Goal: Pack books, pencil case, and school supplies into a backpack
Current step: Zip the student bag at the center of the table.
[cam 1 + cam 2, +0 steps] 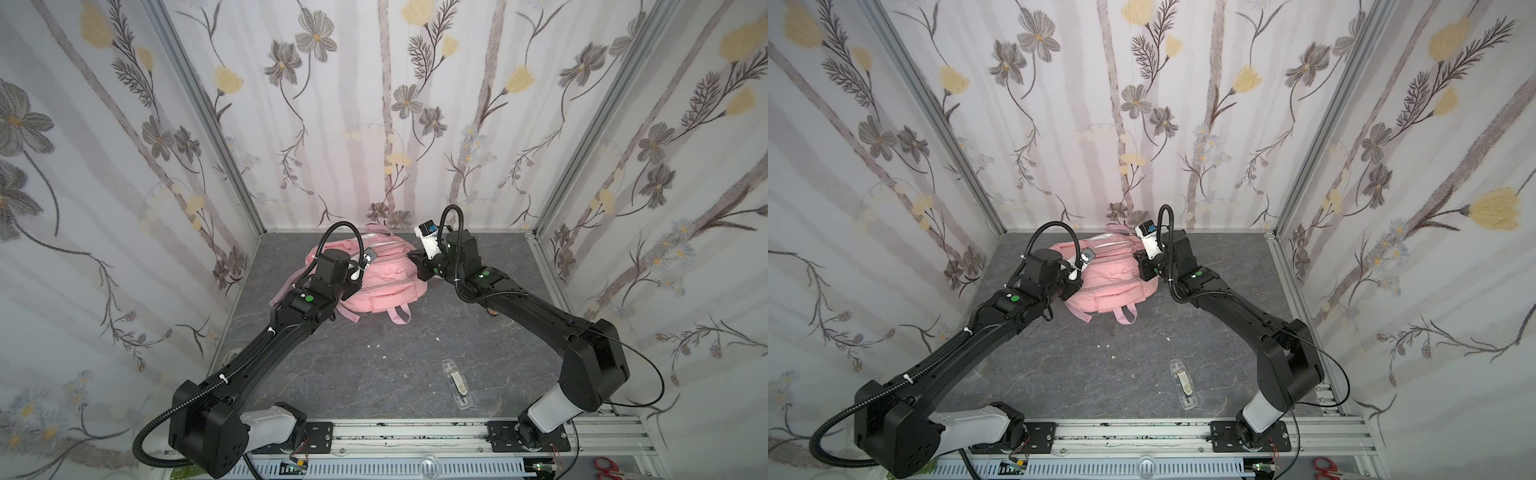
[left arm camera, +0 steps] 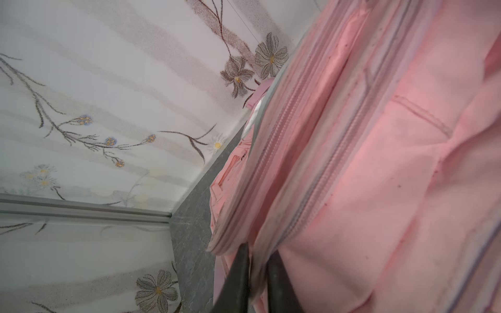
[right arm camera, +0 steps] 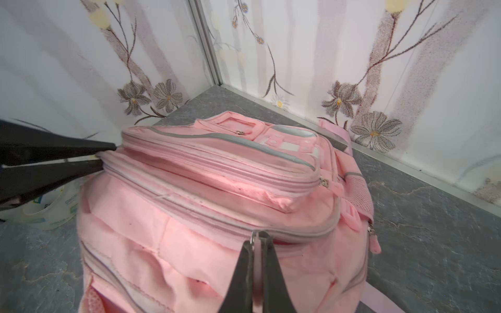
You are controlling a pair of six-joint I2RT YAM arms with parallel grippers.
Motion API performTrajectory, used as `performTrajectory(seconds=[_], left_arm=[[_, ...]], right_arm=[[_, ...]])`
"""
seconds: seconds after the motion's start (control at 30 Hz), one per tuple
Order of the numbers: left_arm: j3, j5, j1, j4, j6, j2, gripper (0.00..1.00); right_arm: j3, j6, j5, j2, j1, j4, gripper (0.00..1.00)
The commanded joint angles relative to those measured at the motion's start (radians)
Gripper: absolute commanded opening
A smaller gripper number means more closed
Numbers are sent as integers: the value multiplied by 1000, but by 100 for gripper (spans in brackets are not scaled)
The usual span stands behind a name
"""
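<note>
Lying outside the backpack [image 1: 386,284], the clear case [image 1: 457,384] rests on the table [image 1: 353,374].

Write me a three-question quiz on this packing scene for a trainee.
1. True or false: the backpack stands upright.
2. Where is the clear plastic case? A) inside the backpack B) on the table, apart from the backpack C) on top of the backpack
3. Look at the right gripper: what are its fingers shut on?
Key: 1. False, it lies flat. 2. B. 3. A zipper pull of the backpack.
</note>
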Motion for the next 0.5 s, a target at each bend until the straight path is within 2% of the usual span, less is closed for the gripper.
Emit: performTrajectory(seconds=[0.0,0.07,0.17,0.3,0.47], left_arm=[[-17,234,-5,66,-6,-64,59],[-29,356,-25,63,5,-89,63],[43,428,-56,-27,1,-49,62],[148,440,-81,-181,31,62,51],[117,416,-87,-137,44,95,47]], right_arm=[[-21,10,-84,-11,33,58,0],[-39,13,-109,-8,52,73,0],[-50,18,-148,-9,66,72,0],[-88,36,-165,-50,68,97,0],[-129,22,-182,-88,66,89,0]])
